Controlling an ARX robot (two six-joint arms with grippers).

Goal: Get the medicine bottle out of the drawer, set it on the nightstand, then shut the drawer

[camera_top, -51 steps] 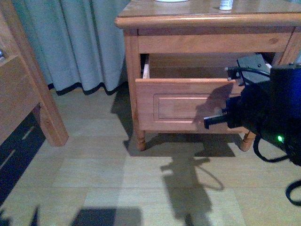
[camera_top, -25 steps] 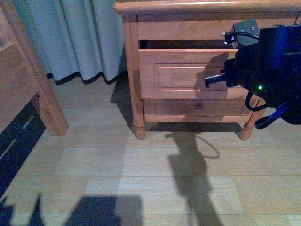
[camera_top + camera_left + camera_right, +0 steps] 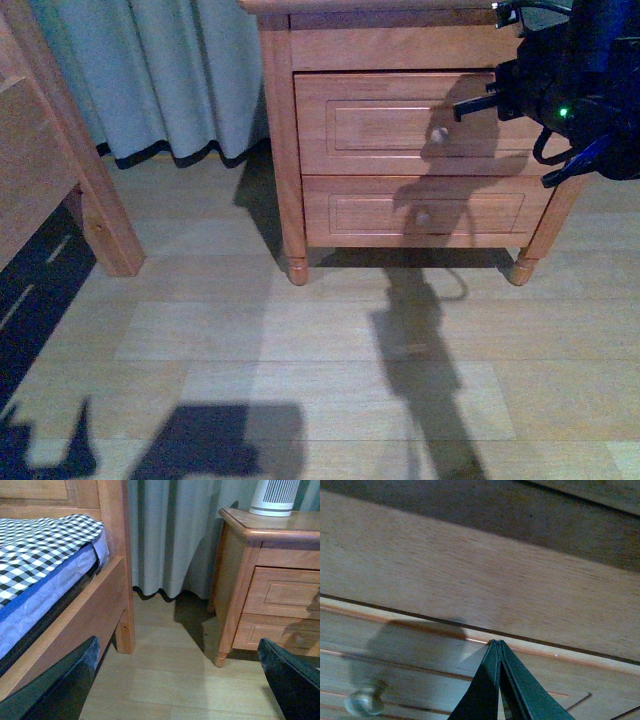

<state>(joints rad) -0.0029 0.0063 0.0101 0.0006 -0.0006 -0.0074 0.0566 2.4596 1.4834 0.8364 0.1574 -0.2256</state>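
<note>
The nightstand (image 3: 280, 150) stands at the upper right of the front view. Its upper drawer (image 3: 380, 125) sits flush in the cabinet, with its round knob (image 3: 438, 134) showing. My right gripper (image 3: 462, 112) is shut and empty, its tip against the drawer front up and to the right of the knob. In the right wrist view the shut tip (image 3: 495, 642) touches the top edge of the drawer front (image 3: 420, 680), with the knob (image 3: 364, 702) off to one side. My left gripper (image 3: 180, 680) is open and empty above the floor. The medicine bottle is out of view.
The lower drawer (image 3: 420, 212) is shut. A wooden bed frame (image 3: 75, 625) with a checked mattress (image 3: 40, 545) stands left of the nightstand, a grey curtain (image 3: 170, 535) behind them. A large white ribbed cylinder (image 3: 274, 497) stands on the nightstand top (image 3: 300, 525). The floor is pale wood.
The upper drawer has gone from half open to shut. My right gripper stayed against its front and moved in with it. The view has tilted down, and the nightstand top has left the frame.
</note>
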